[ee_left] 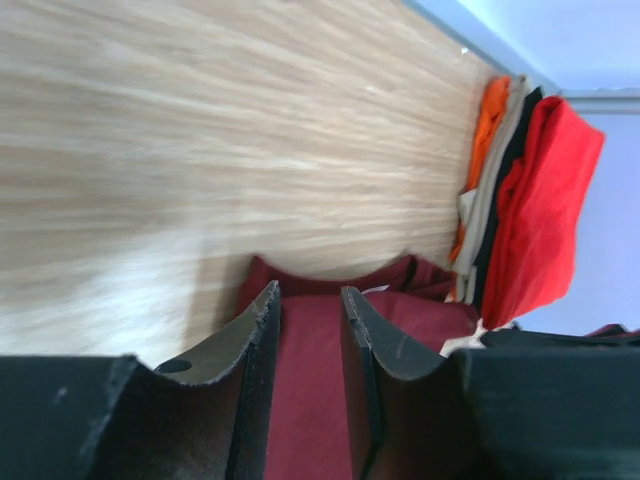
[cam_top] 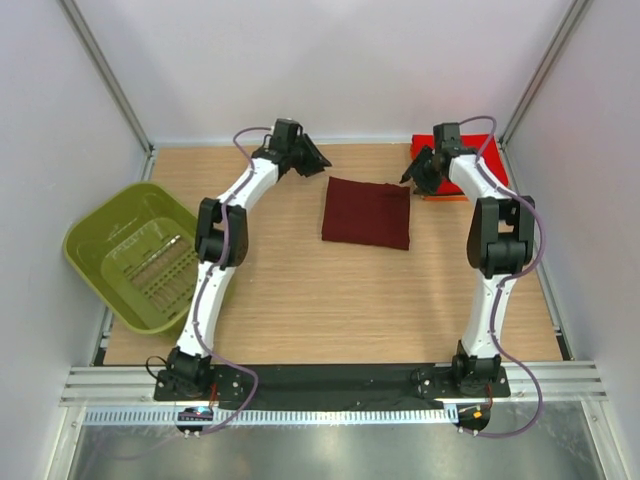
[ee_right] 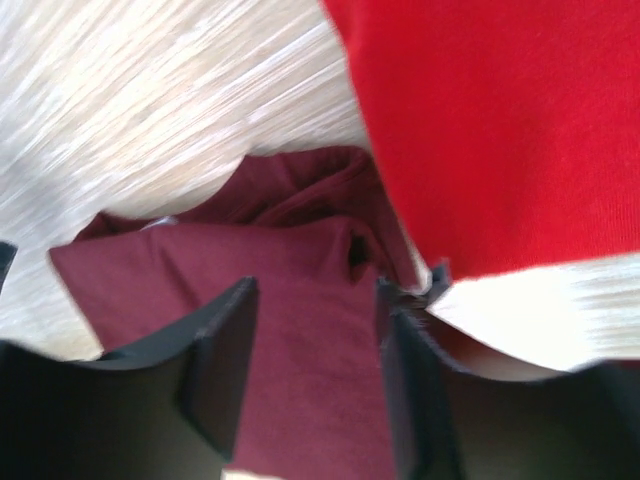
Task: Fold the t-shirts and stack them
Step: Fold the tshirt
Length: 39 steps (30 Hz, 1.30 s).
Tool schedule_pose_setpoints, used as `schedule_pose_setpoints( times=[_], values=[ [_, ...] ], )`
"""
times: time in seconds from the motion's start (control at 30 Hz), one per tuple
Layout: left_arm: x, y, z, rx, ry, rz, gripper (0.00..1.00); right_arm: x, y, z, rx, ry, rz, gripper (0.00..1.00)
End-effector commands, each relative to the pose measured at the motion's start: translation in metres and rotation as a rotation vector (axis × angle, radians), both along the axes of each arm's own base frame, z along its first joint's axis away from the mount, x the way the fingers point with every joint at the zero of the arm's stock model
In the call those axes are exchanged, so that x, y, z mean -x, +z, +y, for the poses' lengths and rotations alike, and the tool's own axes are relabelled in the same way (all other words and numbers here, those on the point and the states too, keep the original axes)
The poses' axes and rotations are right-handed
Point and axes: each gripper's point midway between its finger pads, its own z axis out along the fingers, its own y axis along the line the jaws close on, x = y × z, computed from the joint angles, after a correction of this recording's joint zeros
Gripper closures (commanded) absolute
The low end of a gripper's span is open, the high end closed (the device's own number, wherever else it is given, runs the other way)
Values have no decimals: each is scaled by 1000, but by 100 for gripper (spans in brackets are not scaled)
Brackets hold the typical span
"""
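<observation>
A dark maroon t-shirt (cam_top: pixel 366 212) lies folded as a rectangle on the table's middle back. It shows under both grippers' jaws in the left wrist view (ee_left: pixel 430 310) and the right wrist view (ee_right: pixel 150 260). A bright red t-shirt (cam_top: pixel 480 150) tops a stack at the back right, with an orange shirt (ee_left: pixel 487 120) and a dark shirt (ee_left: pixel 510 170) beneath the red one (ee_left: pixel 545 200). My left gripper (cam_top: pixel 318 160) hovers open by the maroon shirt's far left corner (ee_left: pixel 310 295). My right gripper (cam_top: pixel 412 172) is open over its far right corner (ee_right: pixel 315 290), beside the red shirt (ee_right: pixel 500 120).
An olive-green plastic basket (cam_top: pixel 100 225) stands at the table's left edge, tilted over the side. White walls with metal posts close in the back and sides. The wooden table (cam_top: pixel 330 310) runs bare toward the arm bases.
</observation>
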Motion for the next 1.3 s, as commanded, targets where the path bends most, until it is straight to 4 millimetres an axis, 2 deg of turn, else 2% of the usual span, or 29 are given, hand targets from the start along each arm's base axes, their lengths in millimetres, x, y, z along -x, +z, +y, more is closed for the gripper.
schedule_pose_setpoints(
  times=[0.0, 0.03, 0.07, 0.1, 0.13, 0.17, 0.23, 0.27, 0.3, 0.37, 0.43, 0.57, 0.6, 0.67, 0.7, 0.73, 0.77, 0.8, 0.83, 0.87, 0.9, 0.97, 1.0, 1.03, 1.07, 1.13, 1.17, 1.2, 1.27],
  values=[
    [8, 61, 13, -6, -49, -105, 68, 5, 62, 10, -30, 83, -125, 41],
    [15, 72, 17, -18, -58, -114, 67, 15, 54, 11, -27, 101, -97, 40],
    [22, 74, 17, -23, -66, -110, 67, 25, 57, 10, -18, 122, -89, 39],
    [31, 60, 19, -35, -75, -73, 67, 31, 55, 11, -13, 136, -80, 37],
    [37, 61, 17, -41, -104, -80, 67, 43, 42, 11, -13, 149, -44, 36],
    [44, 70, 15, -36, -125, -89, 67, 49, 40, 12, -13, 171, -40, 37],
    [58, 68, 12, -44, -169, -77, 67, 64, 24, 17, -32, 204, 0, 37],
    [62, 79, 12, -42, -176, -92, 67, 68, 19, 17, -26, 217, 11, 37],
    [68, 78, 13, -52, -183, -83, 68, 76, 7, 16, -23, 219, 44, 37],
    [73, 87, 14, -73, -191, -104, 67, 82, -3, 16, -20, 226, 61, 37],
    [81, 104, 17, -87, -194, -122, 67, 93, -18, 17, -27, 237, 96, 39],
    [92, 129, 28, -125, -178, -146, 67, 111, -38, 24, -7, 254, 146, 45],
    [99, 139, 31, -137, -177, -151, 67, 122, -46, 22, 5, 247, 173, 47],
    [107, 147, 38, -169, -168, -151, 67, 129, -41, 25, 9, 221, 154, 55],
    [115, 148, 41, -192, -177, -146, 66, 147, -49, 36, -6, 250, 182, 58],
    [122, 161, 43, -200, -178, -165, 66, 154, -48, 40, -3, 245, 186, 61],
    [129, 160, 48, -217, -177, -156, 66, 160, -37, 44, 3, 247, 158, 64],
    [136, 158, 52, -240, -171, -138, 66, 182, -48, 51, 24, 258, 197, 73],
    [146, 170, 52, -240, -183, -160, 66, 192, -46, 56, 25, 257, 197, 76],
    [153, 170, 52, -244, -192, -155, 66, 203, -38, 61, 23, 238, 191, 79],
    [163, 160, 52, -258, -202, -124, 66, 221, -43, 62, 39, 239, 218, 82],
    [187, 165, 42, -256, -238, -130, 66, 246, -42, 71, 63, 232, 241, 79],
    [197, 165, 38, -263, -256, -128, 66, 258, -35, 72, 54, 229, 228, 74],
    [209, 150, 36, -292, -273, -89, 66, 264, -31, 73, 38, 228, 228, 62],
    [223, 147, 26, -300, -307, -81, 66, 274, -27, 69, 45, 224, 241, 59],
    [241, 130, 19, -317, -349, -32, 66, 274, -5, 59, 77, 207, 200, 50],
    [249, 124, 11, -319, -369, -18, 66, 279, 0, 54, 95, 213, 215, 49],
    [252, 119, 7, -320, -378, -6, 66, 272, 14, 53, 112, 233, 181, 49],
    [254, 112, -1, -316, -386, 11, 66, 266, 22, 44, 109, 232, 190, 51]
  ],
)
